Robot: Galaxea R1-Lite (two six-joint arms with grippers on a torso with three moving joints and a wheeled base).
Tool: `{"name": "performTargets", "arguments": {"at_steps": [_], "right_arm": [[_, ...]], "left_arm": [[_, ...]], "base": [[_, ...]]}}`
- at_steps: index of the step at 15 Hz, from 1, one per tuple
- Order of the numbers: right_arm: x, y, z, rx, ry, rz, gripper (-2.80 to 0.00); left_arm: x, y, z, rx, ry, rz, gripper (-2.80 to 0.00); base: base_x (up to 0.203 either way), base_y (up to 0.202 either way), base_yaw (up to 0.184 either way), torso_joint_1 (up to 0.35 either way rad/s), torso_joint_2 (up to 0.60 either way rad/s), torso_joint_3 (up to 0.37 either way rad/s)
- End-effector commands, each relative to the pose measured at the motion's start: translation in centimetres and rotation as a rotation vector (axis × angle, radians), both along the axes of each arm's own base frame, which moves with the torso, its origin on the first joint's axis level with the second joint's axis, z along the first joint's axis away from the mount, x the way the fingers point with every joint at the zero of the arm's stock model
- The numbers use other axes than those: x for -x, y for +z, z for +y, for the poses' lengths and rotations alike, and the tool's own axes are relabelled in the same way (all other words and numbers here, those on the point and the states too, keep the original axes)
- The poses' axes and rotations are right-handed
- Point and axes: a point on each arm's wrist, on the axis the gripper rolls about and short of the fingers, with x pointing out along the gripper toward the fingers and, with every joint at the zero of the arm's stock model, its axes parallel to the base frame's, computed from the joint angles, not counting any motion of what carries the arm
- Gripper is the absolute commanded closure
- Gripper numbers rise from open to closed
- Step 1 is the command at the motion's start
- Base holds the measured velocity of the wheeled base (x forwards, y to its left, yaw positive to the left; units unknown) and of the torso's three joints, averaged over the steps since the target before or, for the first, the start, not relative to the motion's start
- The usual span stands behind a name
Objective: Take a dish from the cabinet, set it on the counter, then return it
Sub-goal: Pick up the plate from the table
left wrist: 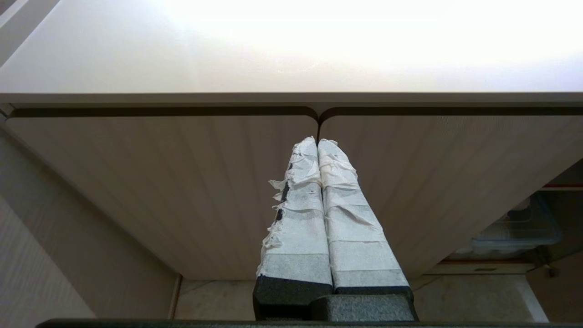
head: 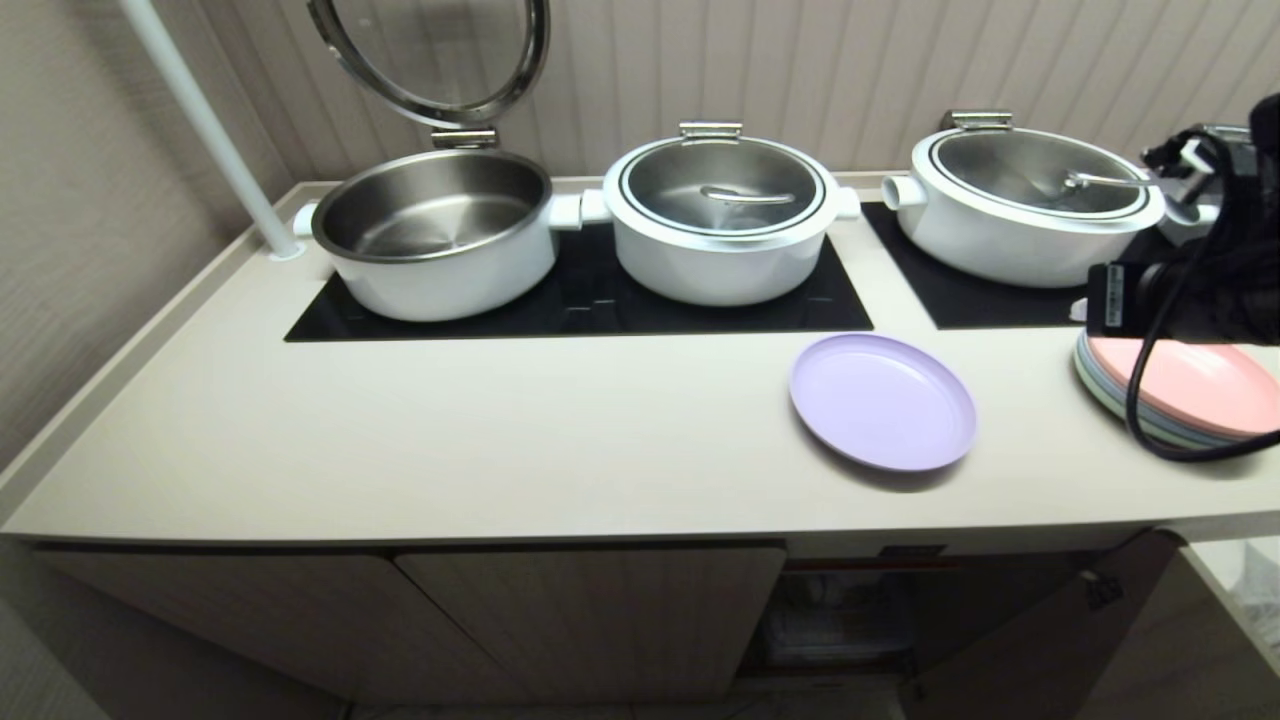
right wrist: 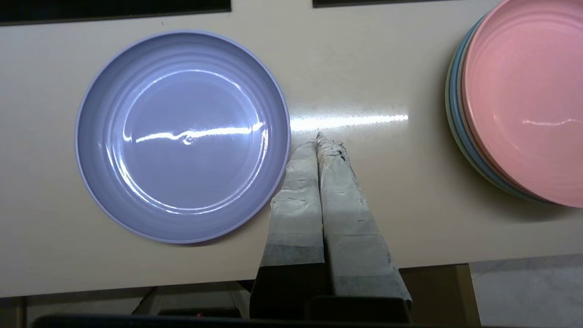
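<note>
The purple plate (head: 883, 400) lies flat on the desk (head: 450, 420) near its front edge, left of the plate stack (head: 1190, 395), while the right gripper (right wrist: 319, 136) hovers between them, jaws closed and empty.

Lavender dish (head: 882, 400), beige counter (head: 450, 430) (black panels (head: 600, 300))

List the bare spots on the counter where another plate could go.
Widest: counter left of the lavender plate, in front of the black panel. Narrower: between lavender plate and pink plate stack, where the shut right gripper hovers. Pots crowd the back.
</note>
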Motion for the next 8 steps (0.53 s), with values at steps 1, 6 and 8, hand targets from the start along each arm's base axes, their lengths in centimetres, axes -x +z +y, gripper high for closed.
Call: {"name": "performTargets", "arguments": {"at_steps": [1,6,8], "right_arm": [[-2.6,-1.5,0.2,0.012,-0.002,0.141,0.00],[-4.5,-3.4,0.4,0.016,-0.011,0.327,0.00],[-5.8,-3.7,0.6,-0.010,-0.031,0.331,0.00]], "left_arm": [[0.0,0.0,0.0,0.001,0.000,-0.001,0.00],[0.0,0.0,0.0,0.001,0.000,-0.001,0.00],[0.0,0.0,0.0,0.001,0.000,-0.001,0.00]], "base": [[0.000,0.000,0.000,0.000,0.00,0.000],[0.000,0.000,0.000,0.000,0.00,0.000],[0.000,0.000,0.000,0.000,0.00,0.000]]}}
